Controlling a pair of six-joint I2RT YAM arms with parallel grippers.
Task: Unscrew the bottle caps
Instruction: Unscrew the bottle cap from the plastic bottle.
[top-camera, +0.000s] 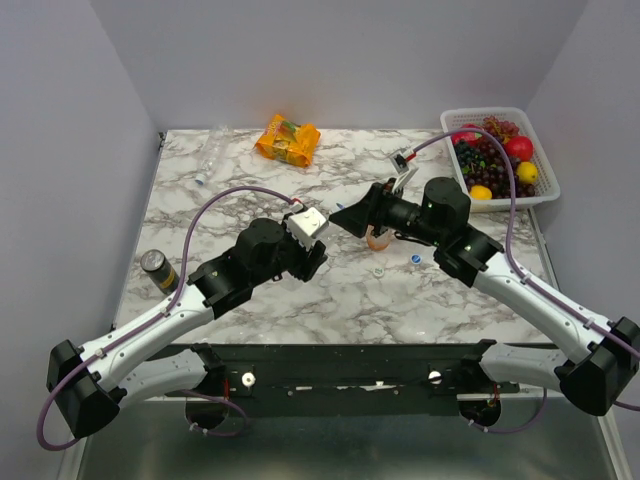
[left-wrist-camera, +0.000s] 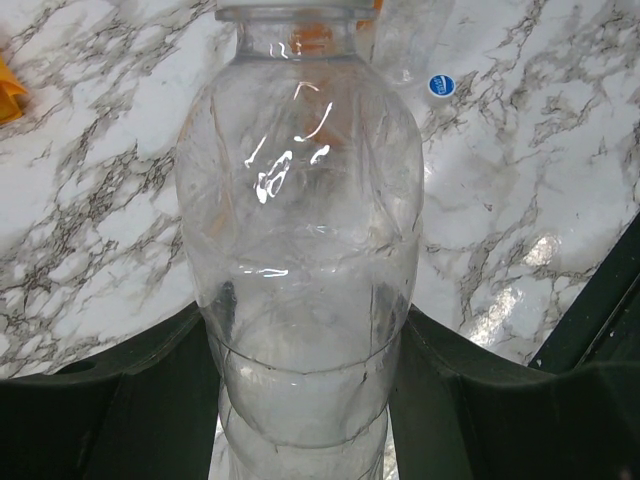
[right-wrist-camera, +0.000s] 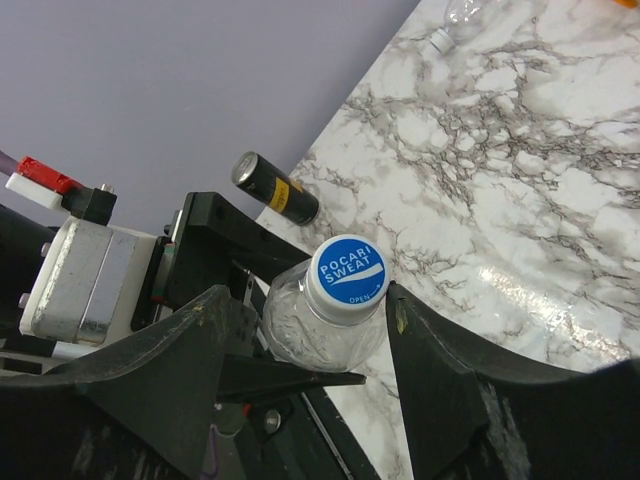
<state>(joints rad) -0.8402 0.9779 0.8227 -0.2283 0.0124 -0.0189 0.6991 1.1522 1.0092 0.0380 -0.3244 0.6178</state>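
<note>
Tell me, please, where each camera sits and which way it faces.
Top external: above and behind the bases, looking down on the marble table; the left arm and right arm both show.
Left wrist: on the left arm, looking along the left pincer at the clear bottle it clamps.
Right wrist: on the right arm, looking past the right pincer, open around the blue cap, towards the left arm.
Shared: both wrist views show that bottle; top and right wrist show the can.

In the left wrist view the clear bottle is cut off top and bottom, hiding its cap.
</note>
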